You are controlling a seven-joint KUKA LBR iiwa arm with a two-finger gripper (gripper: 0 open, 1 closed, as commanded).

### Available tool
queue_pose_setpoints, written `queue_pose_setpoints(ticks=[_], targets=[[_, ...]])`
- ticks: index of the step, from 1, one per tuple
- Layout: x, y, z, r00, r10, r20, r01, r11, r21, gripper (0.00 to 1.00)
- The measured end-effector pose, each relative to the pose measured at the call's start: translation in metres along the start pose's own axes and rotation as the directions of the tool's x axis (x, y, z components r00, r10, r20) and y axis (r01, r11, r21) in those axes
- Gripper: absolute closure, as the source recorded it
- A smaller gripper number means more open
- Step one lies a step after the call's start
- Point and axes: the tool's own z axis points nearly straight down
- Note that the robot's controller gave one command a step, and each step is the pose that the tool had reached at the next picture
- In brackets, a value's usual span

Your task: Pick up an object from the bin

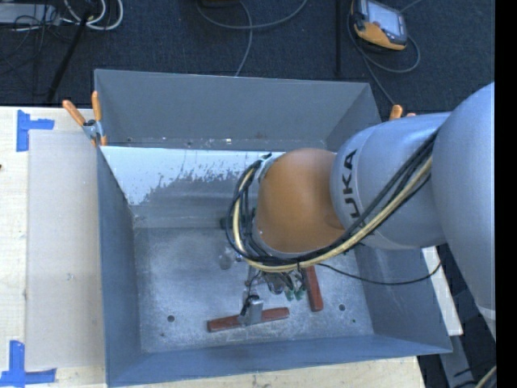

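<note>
Down near the bin's (234,120) front wall, gripper (253,309) meets the middle of a flat brown stick (226,323), probably centred for balance; second stick (314,291) lies just right; grip open or closed, cannot tell.

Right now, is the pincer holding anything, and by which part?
Cannot be told. The pincer is down at the middle of the long reddish-brown flat stick, which lies on the grey metal bin's floor near the front wall.

cam: single, overhead, slightly oblique | looks down into bin (178,273) | mid-range | arm (404,176) enters frame right
</note>
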Motion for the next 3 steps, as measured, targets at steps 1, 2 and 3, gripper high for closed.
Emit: queue_pose_setpoints(ticks=[1,2,3], targets=[[0.039,-0.004,0.043,1.000,0.025,0.012,-0.025,1.000,-0.001,0.00],[0.040,-0.004,0.042,1.000,0.026,0.007,-0.026,1.000,-0.001,1.00],[0.024,0.001,-0.107,0.996,-0.091,0.017,0.091,0.996,0.001,1.00]])
